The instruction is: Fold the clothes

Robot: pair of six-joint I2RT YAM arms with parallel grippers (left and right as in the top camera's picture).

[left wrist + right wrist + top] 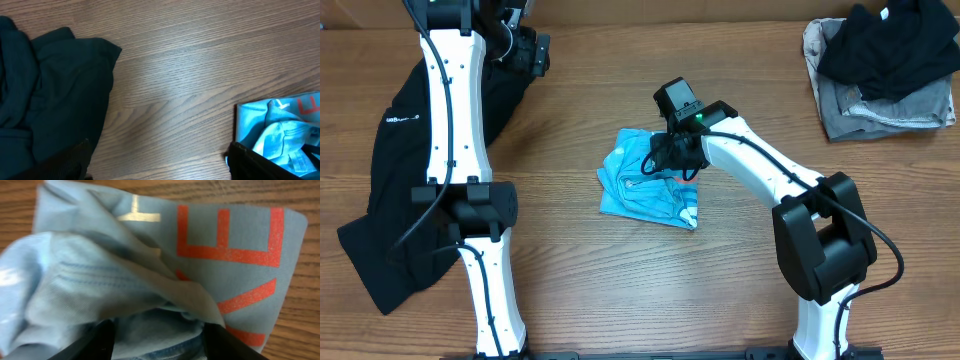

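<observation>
Light blue T-shirt [645, 185] at the tabletop's [620, 300] centre — likely soft, limp; best pinched at an edge. Right gripper [157, 340] straddles a bunch, grip unclear — left gripper [160, 150] spread wide, empty.

Item, as I see it on my feeds: one table [620, 300], brown wood-grain top, grain running left to right in the overhead view, filling all three cameras. Finish matte. Light even and soft, shadows faint.
</observation>
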